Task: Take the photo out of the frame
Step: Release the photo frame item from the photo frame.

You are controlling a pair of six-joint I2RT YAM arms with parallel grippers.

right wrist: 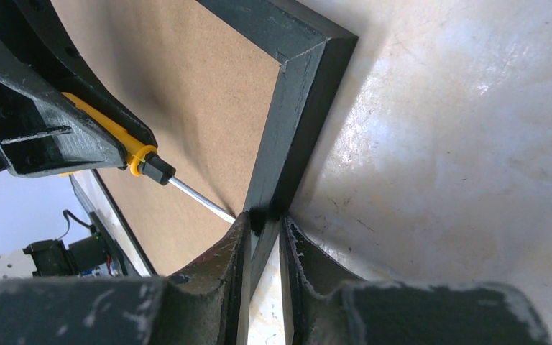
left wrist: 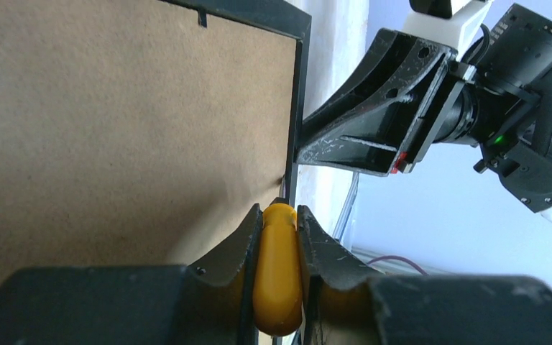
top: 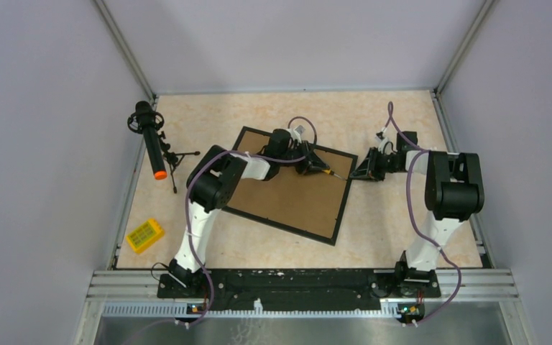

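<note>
One frame (top: 295,205), one screwdriver (left wrist: 278,269), two claws (left wrist: 280,219) (right wrist: 264,224)

Pale lilac-grey walls (top: 36,108) close in the table (top: 259,111) at 9, 12 and 3 o'clock. The table top is beige, marbled and glossy, with soft glare toward 3 o'clock. Aluminium posts (top: 126,47) rise at 11 and 1 o'clock. A slotted aluminium rail (top: 122,284) runs along 6 o'clock.

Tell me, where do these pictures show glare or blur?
Right wrist view: light glares off the glossy table; the near fingers look soft. Left wrist view: the yellow screwdriver is slightly blurred, the frame sharper. Top view: even light, soft shadows.
</note>
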